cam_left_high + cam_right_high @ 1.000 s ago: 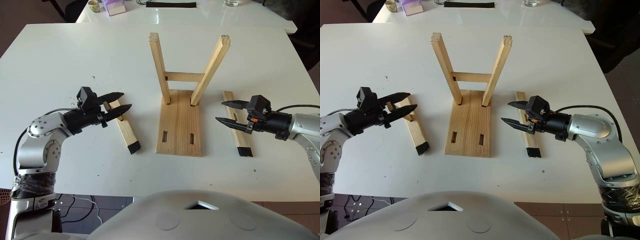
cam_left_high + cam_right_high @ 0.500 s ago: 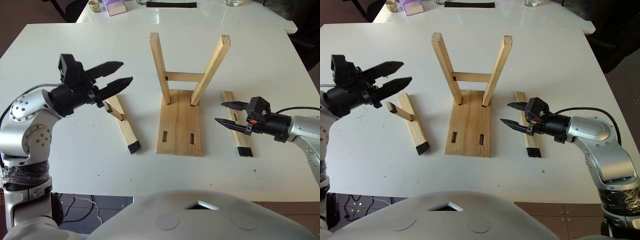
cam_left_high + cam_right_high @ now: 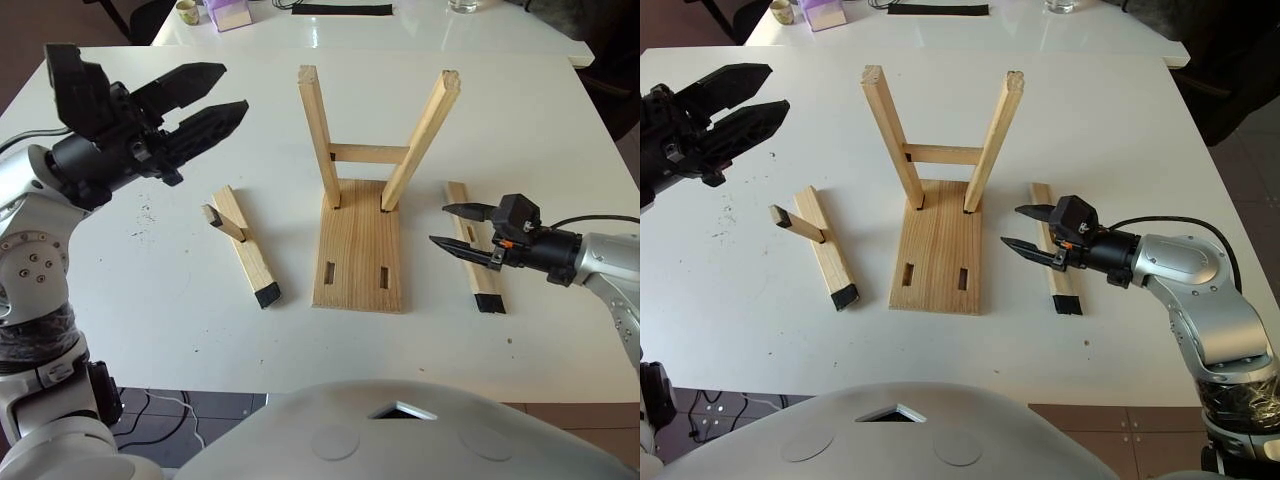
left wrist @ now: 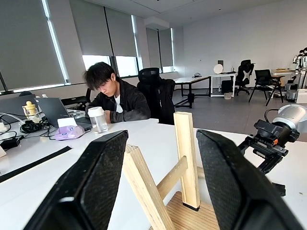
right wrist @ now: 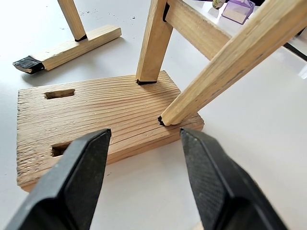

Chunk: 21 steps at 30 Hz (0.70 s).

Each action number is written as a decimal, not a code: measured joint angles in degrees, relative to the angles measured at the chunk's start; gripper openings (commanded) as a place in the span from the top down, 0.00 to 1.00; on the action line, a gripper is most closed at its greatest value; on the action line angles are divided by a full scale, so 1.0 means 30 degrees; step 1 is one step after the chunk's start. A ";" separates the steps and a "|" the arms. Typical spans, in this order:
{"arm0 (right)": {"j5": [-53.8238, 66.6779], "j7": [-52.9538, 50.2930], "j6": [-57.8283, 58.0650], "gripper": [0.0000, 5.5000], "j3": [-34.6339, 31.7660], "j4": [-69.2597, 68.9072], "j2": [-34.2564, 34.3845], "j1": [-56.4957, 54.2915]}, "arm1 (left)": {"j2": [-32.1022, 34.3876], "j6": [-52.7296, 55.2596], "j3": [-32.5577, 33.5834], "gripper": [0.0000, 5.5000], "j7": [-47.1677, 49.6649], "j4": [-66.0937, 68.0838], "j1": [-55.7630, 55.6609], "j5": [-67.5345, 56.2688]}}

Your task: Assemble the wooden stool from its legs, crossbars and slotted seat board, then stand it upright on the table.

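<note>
Here's the seat board (image 3: 357,245) lying flat mid-desk, with two legs and a crossbar (image 3: 369,153) already standing in its far pair of slots. The near slots (image 3: 356,274) are empty, so two legs are left to fit.

The left claw (image 3: 232,87) hangs high over the desk (image 3: 150,300), jaws half open, nothing in them. Its loose leg (image 3: 247,250) lies below and nearer the robot, well apart from the claw, long axis running front to back with a short stub near the middle.

The right claw (image 3: 440,224) sits low, jaws apart and empty, pointing inward toward the board. The other loose leg (image 3: 472,252) lies right by it, also running front to back, so across the claw's line. It is hovering clear above the wood, not touching it.

The right arm looks far better placed: a short move down and it has its leg.
</note>
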 measured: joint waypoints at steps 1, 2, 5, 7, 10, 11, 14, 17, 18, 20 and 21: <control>0.0003 -0.0005 0.0000 0.52 0.0002 -0.0008 0.0003 0.0006 | -0.0006 -0.0145 -0.0223 0.52 -0.0262 -0.0039 0.0630 0.0355; 0.0005 -0.0004 0.0000 0.52 0.0006 -0.0005 0.0006 0.0000 | -0.0093 -0.0345 -0.0598 0.52 -0.0521 0.0023 0.1368 0.0794; 0.0000 0.0152 -0.0020 0.52 0.0331 0.0305 0.0025 -0.0257 | -0.1210 -0.1542 -0.2274 0.52 -0.0766 0.1333 0.3480 0.2973; -0.0014 0.0394 -0.0064 0.52 0.0758 0.0761 0.0048 -0.0560 | -0.2411 -0.3242 -0.3217 0.52 -0.0899 0.2978 0.3829 0.3958; -0.0021 0.0588 -0.0116 0.52 0.0842 0.1068 0.0062 -0.0981 | -0.2960 -0.4442 -0.3631 0.52 -0.1022 0.4284 0.3131 0.4452; -0.0021 0.0660 -0.0123 0.52 0.0876 0.1129 0.0062 -0.1080 | -0.3061 -0.4503 -0.3635 0.52 -0.1016 0.4363 0.2968 0.4409; -0.0019 0.0824 -0.0143 0.52 0.0869 0.1160 0.0034 -0.1116 | -0.3027 -0.3558 -0.3207 0.52 -0.0837 0.3741 0.2980 0.3609; -0.0017 0.0918 -0.0189 0.52 0.0726 0.1127 -0.0067 -0.0998 | -0.2321 -0.2029 -0.1493 0.52 -0.0225 0.1832 0.2732 0.1204; -0.0016 0.0914 -0.0202 0.52 0.0687 0.1096 -0.0086 -0.0936 | -0.1783 -0.1668 -0.0735 0.52 0.0083 0.0984 0.2096 0.0242; -0.0014 0.0881 -0.0238 0.52 0.0603 0.1015 -0.0091 -0.0751 | -0.1046 -0.0967 0.0040 0.52 0.0644 -0.0518 0.1102 -0.1331; -0.0013 0.0805 -0.0238 0.52 0.0553 0.0968 -0.0087 -0.0662 | -0.0846 -0.0588 0.0096 0.52 0.0871 -0.1259 0.0982 -0.1990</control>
